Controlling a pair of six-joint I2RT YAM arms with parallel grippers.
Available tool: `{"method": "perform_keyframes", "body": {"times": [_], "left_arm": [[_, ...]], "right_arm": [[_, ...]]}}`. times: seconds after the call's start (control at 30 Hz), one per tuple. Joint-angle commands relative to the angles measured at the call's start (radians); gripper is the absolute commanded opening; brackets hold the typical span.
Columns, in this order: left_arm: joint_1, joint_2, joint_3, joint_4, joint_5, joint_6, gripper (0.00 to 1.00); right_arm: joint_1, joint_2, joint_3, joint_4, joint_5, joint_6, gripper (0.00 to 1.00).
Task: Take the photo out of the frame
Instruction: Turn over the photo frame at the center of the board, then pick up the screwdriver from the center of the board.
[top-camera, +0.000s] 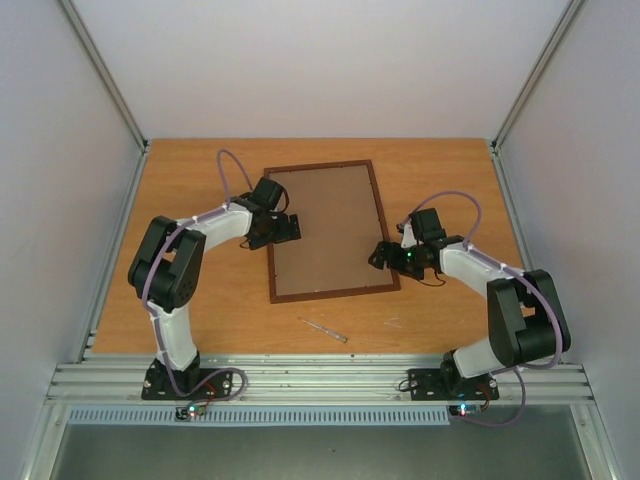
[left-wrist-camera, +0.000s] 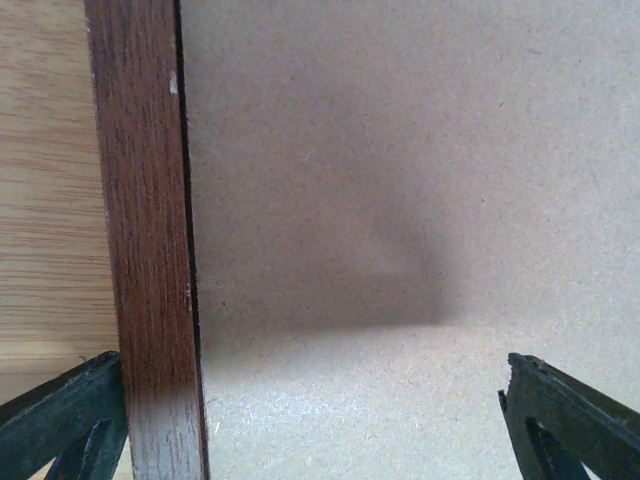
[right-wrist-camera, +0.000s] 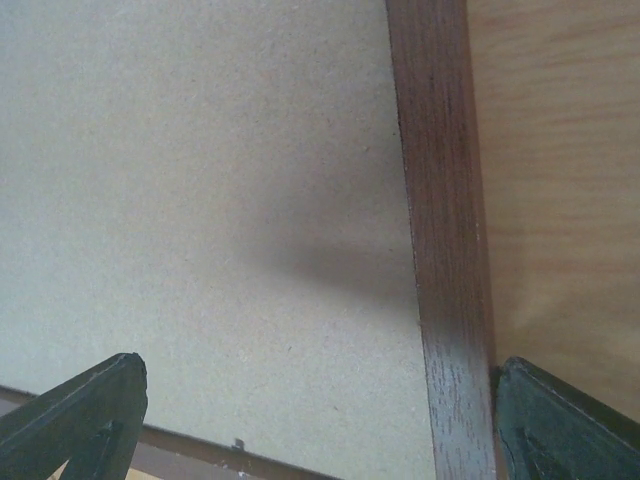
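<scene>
Because the thin reddish-brown wooden frame (top-camera: 318, 166) lies back-up on the surface (top-camera: 450, 170), its photo presumably hidden beneath the brown backing board (top-camera: 325, 225), we hold left jaws and right jaws spread astride its long rails, ready to free that backing.

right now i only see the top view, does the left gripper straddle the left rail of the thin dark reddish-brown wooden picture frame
observer: yes, the left gripper is open, with one finger outside the frame rail and the other over the plain brown backing board
operator: and the right gripper
observer: the right gripper is open as well, straddling the right rail close to the frame's near corner
operator: any clips on the back
observer: one small metal tab shows by the near rail
</scene>
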Motion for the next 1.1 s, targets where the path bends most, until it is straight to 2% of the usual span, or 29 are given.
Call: {"method": "perform_keyframes", "body": {"times": [0.0,0.23,0.37,0.57,0.77,1.07], "left_arm": [[-0.019,-0.014,0.005,0.051,0.056,0.011,0.99],[0.020,-0.146,-0.109,0.053,0.006,-0.011,1.00],[0.053,-0.241,-0.208,0.065,0.001,-0.038,0.99],[0.062,-0.416,-0.342,0.062,-0.003,-0.064,0.99],[0.074,-0.613,-0.475,0.041,0.010,-0.115,0.99],[0.075,-0.865,-0.603,-0.060,0.051,-0.171,0.99]], "right_arm": [[0.038,-0.083,-0.006,-0.009,-0.014,0.012,0.94],[0.093,-0.231,0.027,-0.170,0.169,-0.033,0.95],[0.191,-0.290,0.062,-0.264,0.259,-0.058,0.95],[0.375,-0.350,0.081,-0.336,0.277,-0.068,0.91],[0.543,-0.326,0.104,-0.414,0.303,-0.089,0.82],[0.788,-0.140,0.203,-0.473,0.353,-0.138,0.77]]}}
